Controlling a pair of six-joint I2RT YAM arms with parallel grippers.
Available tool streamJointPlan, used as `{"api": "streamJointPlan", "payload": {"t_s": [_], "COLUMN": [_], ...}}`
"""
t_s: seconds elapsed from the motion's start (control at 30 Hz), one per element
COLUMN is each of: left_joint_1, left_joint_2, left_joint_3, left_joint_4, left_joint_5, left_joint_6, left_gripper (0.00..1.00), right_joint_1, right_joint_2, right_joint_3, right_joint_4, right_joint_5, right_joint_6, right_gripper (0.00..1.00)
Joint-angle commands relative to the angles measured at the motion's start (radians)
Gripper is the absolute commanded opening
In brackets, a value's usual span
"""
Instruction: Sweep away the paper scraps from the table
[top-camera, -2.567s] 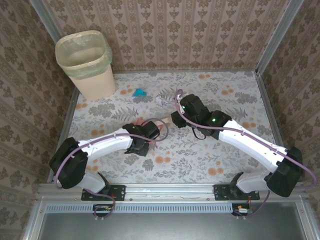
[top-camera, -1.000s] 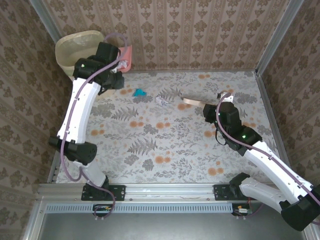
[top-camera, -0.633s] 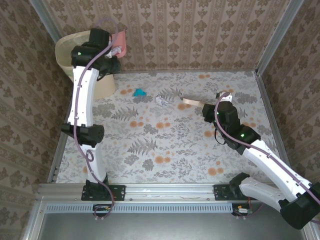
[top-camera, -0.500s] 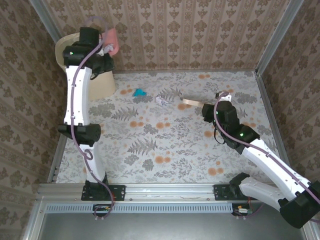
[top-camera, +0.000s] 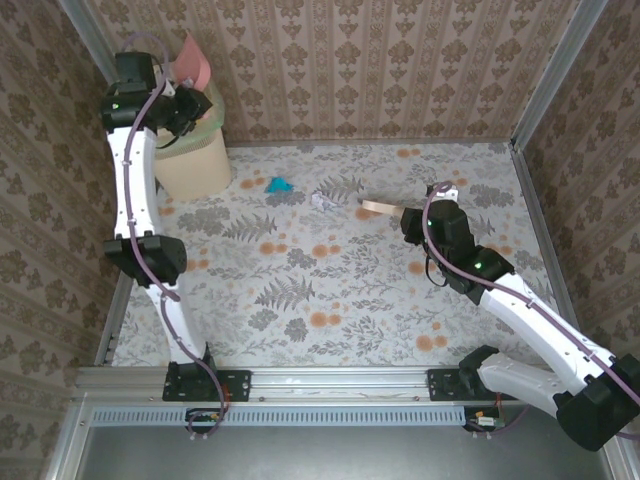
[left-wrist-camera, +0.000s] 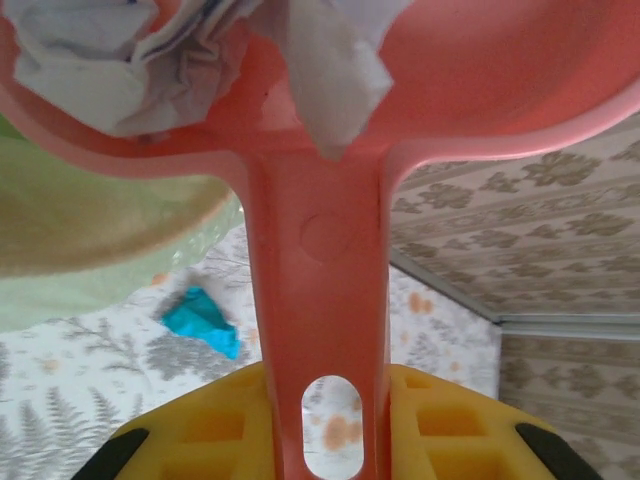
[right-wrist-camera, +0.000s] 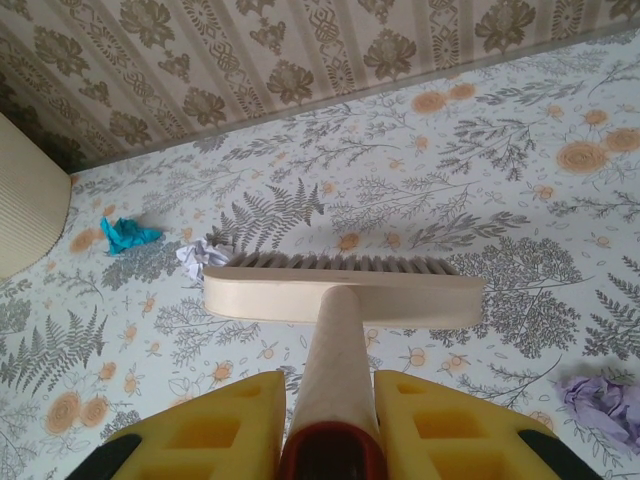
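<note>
The bin (top-camera: 196, 165) stands in the far left corner of the worktop (top-camera: 300, 300), with a green bag (left-wrist-camera: 80, 230) folded over its rim. I cannot see what lies inside it. My pink dustpan (left-wrist-camera: 480, 70) hangs just above the bin, tipped up. In the pan lie crumpled paper scraps (left-wrist-camera: 100, 60), white and pale lilac, and one white bit hangs down over the handle.

My left fingers (left-wrist-camera: 420, 425) are closed tight on the dustpan's handle. My left arm stands tall and reaches all the way to the back left corner, so the dustpan (top-camera: 193, 62) is up against the wall. My right fingers (right-wrist-camera: 410, 425) are closed tight on the handle of the brush (right-wrist-camera: 345, 295). My right arm bends at the elbow and reaches in from the right side. The brush sits in the back middle of the worktop, bristles facing the back wall.

A teal scrap (top-camera: 279, 185) lies near the bin, close to the back wall. A white scrap (right-wrist-camera: 203, 257) lies just beside the left end of the brush. A lilac scrap (right-wrist-camera: 605, 400) lies near my right arm, on the near side of the brush.

The brush is well apart from the side rails. The near half of the worktop is wide and open, up to the near rail (top-camera: 340, 380).
</note>
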Motion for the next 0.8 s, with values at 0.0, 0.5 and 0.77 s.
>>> {"api": "streamJointPlan", "payload": {"t_s": [0.0,0.5,0.77], "left_joint_1": [0.037,0.123,0.124], "left_joint_2": [-0.058,-0.156,-0.171], "left_joint_3": [-0.131,-0.586,-0.616], "left_joint_4": [0.272,1.073,1.121], "left_joint_5": [0.176,0.285,0.282], "left_joint_6": [-0.194,-0.749,-0.797], "left_gripper": [0.0,0.0,0.0], "right_joint_1": [-0.005,-0.005,-0.005], "right_joint_2": [-0.005,-0.007,0.002], "right_joint_3": [0.015,0.01,0.013], "right_joint_4": [0.047,0.059,0.064], "right_joint_5": [-0.005,-0.022,-0.027], "right_joint_6": [-0.006,-0.015,-0.014], "right_gripper": [0.0,0.0,0.0]}}
